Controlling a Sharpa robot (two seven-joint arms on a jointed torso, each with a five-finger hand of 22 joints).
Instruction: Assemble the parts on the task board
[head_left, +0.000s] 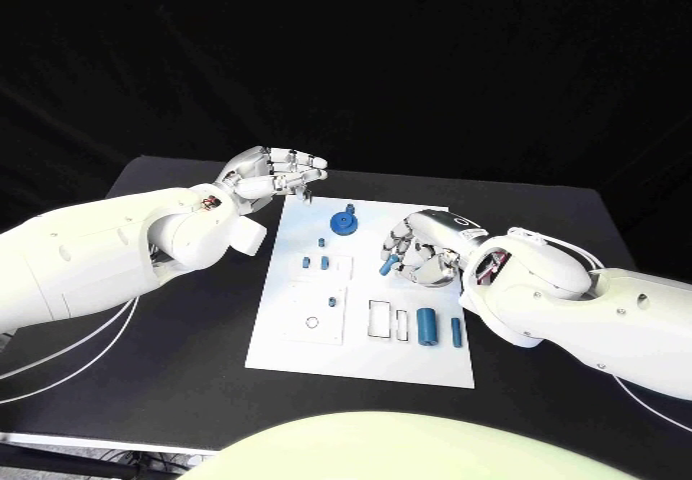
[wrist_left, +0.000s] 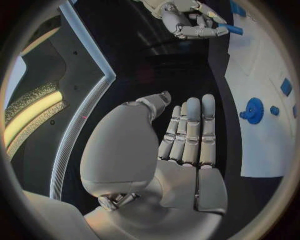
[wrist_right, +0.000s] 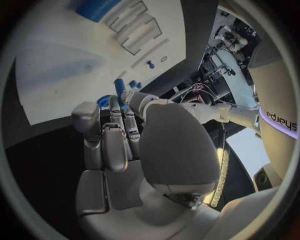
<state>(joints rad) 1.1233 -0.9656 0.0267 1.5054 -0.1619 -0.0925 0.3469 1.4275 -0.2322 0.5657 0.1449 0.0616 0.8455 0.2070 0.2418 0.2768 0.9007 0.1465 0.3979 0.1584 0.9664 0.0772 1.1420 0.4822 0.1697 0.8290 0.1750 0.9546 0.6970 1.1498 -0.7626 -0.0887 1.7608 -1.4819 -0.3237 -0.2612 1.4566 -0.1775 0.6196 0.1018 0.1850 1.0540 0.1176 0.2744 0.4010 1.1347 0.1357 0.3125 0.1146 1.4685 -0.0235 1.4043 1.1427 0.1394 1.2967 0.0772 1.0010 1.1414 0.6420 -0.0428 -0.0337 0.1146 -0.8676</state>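
The right robot hand (head_left: 415, 250) pinches a small blue peg (head_left: 387, 265) over the middle of the white task board (head_left: 296, 345). It should keep the peg straight up and lower it slowly, I think into a hole near the blue pieces (head_left: 315, 263). The left robot hand (head_left: 274, 175) waits beyond the board's far corner, holding nothing, fingers straight. The left wrist view shows the peg (wrist_left: 232, 29) sticking out past the fingertips, which the right wrist view half hides.

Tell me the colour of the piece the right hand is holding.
Blue: the small peg in the right hand, clearest in the head view.
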